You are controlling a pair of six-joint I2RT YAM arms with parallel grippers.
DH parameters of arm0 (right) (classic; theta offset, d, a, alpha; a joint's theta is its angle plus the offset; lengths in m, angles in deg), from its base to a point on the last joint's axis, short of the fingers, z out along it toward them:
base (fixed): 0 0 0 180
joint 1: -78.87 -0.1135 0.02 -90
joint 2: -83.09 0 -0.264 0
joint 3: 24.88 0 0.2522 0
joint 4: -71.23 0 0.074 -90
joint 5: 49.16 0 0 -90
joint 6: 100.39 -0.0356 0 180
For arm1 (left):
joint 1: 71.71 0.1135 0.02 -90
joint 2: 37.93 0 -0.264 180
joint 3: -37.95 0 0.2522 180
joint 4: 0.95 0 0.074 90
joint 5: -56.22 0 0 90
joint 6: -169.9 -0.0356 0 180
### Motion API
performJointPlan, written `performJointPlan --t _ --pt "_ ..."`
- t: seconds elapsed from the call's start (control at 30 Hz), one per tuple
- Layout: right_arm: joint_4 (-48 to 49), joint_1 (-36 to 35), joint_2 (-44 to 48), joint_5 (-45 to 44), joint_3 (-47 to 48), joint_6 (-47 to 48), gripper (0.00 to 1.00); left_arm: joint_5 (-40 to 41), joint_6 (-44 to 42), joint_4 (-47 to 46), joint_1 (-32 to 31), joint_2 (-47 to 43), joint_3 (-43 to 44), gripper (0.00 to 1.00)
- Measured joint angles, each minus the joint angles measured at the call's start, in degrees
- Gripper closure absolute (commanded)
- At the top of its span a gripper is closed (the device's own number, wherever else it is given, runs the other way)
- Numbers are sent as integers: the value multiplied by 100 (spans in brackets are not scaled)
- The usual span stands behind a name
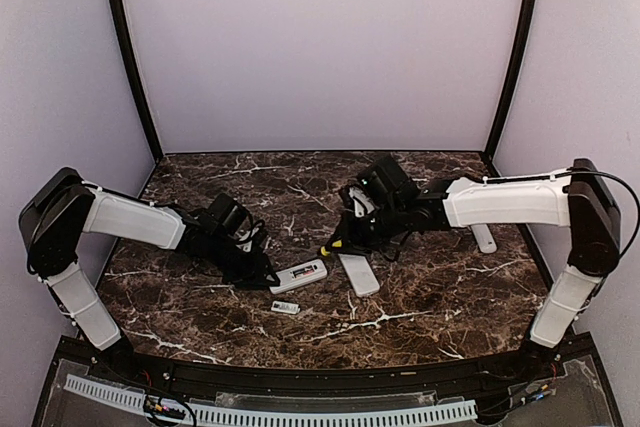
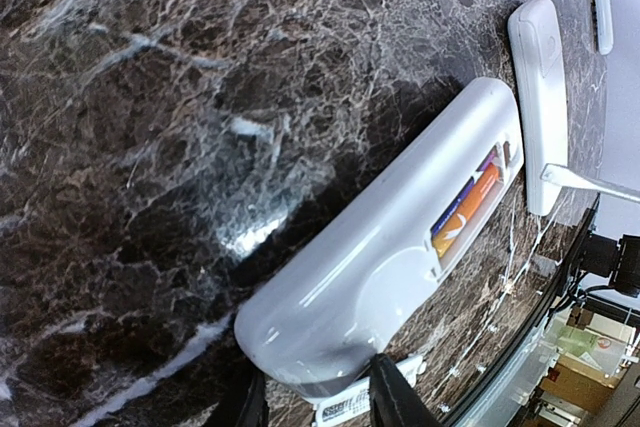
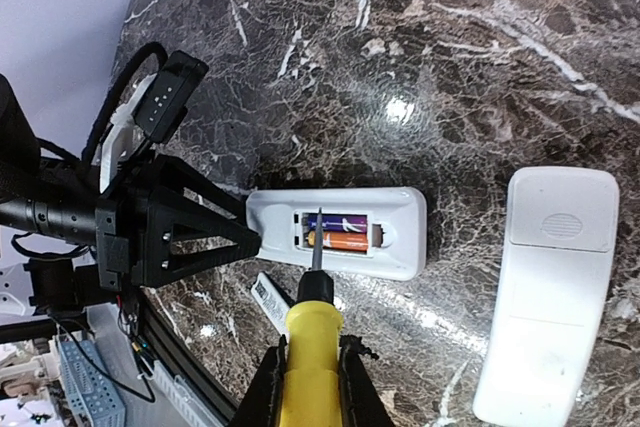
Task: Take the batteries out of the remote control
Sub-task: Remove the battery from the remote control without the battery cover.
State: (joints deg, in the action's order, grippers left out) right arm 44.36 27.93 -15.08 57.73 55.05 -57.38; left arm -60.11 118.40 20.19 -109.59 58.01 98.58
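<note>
Your left gripper (image 2: 320, 392) pinches the end of the white remote (image 2: 380, 247); the batteries (image 2: 465, 209) lie in its open bay, beyond those jaws. Your right gripper (image 3: 312, 387) clamps a yellow-handled screwdriver (image 3: 312, 322), tip pointing into that bay.

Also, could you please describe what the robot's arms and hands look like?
The left arm and right arm are white tubular links joined by black joint housings. The left hand and right hand are black, with angular fingers. A black cable loops beside the left hand.
</note>
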Motion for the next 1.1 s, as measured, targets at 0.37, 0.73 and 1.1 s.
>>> performJointPlan --t 0.37,0.73,1.1 --pt "-1399 -610 -308 -1145 1099 737 100 28 -79 4 0 -22 0 48" --pt "-1803 -623 -343 -1375 1224 903 100 372 -1130 833 0 -291 1049 34" --pt "-1843 -623 -341 -1462 1222 876 100 168 -2229 1469 0 804 1764 31"
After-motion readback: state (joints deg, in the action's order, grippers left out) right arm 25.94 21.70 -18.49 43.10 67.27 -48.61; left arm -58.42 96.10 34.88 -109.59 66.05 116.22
